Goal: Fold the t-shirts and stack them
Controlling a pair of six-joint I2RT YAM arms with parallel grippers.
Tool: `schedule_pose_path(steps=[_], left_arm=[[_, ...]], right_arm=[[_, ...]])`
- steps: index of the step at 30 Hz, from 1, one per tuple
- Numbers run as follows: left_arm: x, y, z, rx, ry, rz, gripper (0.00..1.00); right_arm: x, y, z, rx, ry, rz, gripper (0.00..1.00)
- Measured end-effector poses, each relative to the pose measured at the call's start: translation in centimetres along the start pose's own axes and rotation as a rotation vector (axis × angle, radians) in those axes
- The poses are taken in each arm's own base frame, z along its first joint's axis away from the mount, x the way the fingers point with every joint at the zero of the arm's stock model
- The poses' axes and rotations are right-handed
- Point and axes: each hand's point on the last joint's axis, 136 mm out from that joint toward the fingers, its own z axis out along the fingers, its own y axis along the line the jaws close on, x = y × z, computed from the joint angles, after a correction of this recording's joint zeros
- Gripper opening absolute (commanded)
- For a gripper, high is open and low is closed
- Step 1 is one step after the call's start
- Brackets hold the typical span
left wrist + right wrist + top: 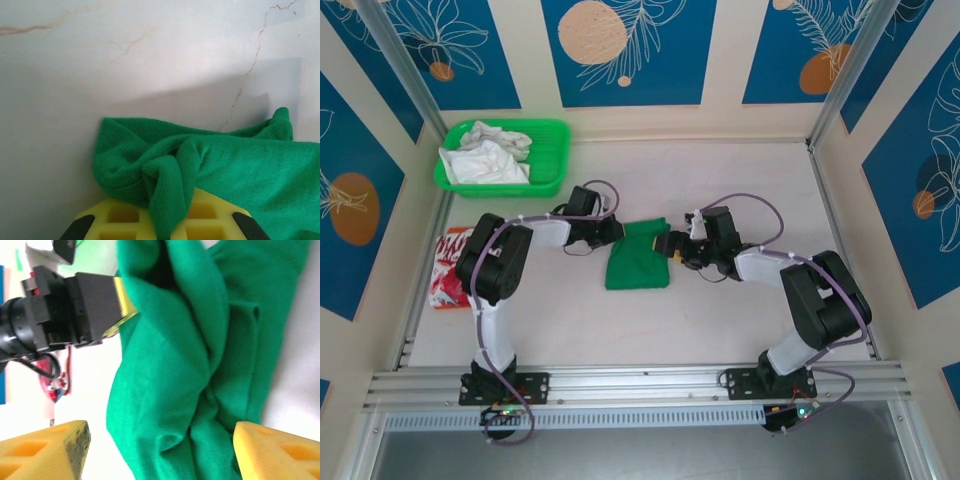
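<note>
Green t-shirt [638, 265]: lies folded into a compact rectangle in the middle of the table [740, 180], plain, no print to see on it.
Left gripper [618, 231]: at the far left corner of the green t-shirt; its yellow fingers [210, 220] are pressed together with a fold of the cloth clamped between them.
Right gripper [160, 450]: at the far right corner of the same shirt; its fingers are wide apart, with the cloth lying between them.
Red t-shirt [448, 268]: at the left edge of the table, partly behind the left arm; its white print is too small to read.
Basket [510, 124]: green, in the far left corner, with white cloths [485, 155] inside.
</note>
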Motion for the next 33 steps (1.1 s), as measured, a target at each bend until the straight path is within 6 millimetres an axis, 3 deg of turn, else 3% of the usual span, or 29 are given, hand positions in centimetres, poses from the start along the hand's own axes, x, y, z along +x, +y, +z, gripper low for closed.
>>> schedule_pose_path(steps=[3,5,9,13,15,18,19,24,29,33], left_arm=[[0.2,0.1,-0.2,-0.002,0.001,-0.001,0.07],[0.4,0.1,-0.4,-0.003,0.002,-0.001,0.14],[0.8,0.3,-1.0,-0.006,0.004,-0.01,0.43],[0.3,-0.2,-3.1,0.001,-0.028,-0.017,0.75],[-0.4,-0.7,-4.8,0.005,-0.059,-0.013,0.78],[-1.9,-1.1,-7.7,0.001,-0.122,-0.01,0.8],[-2.4,-1.0,-8.8,-0.006,-0.147,-0.006,0.88],[-2.8,0.5,-13.2,-0.099,-0.228,0.014,1.0],[-2.0,3.8,-16.6,-0.204,-0.255,-0.008,1.0],[-1.3,8.3,-18.8,-0.279,-0.264,-0.114,1.0]], right_arm=[[-0.5,-0.6,0.6,0.058,0.001,0.002,0.78],[-0.8,-0.7,1.3,0.077,0.009,0.004,0.75],[-0.2,-0.7,2.8,0.1,0.041,-0.001,0.61],[0.9,-0.5,4.0,0.118,0.061,0.018,0.43],[1.2,-0.4,4.5,0.123,0.058,0.036,0.36],[1.5,-0.1,5.5,0.129,0.057,0.057,0.34],[1.5,0.2,6.1,0.125,0.061,0.058,0.34],[0.9,2.9,9.4,0.09,0.08,0.033,0.33],[0.4,5.8,13.3,0.04,0.107,-0.004,0.34],[-0.1,8.1,16.3,0.0,0.119,-0.02,0.36]])
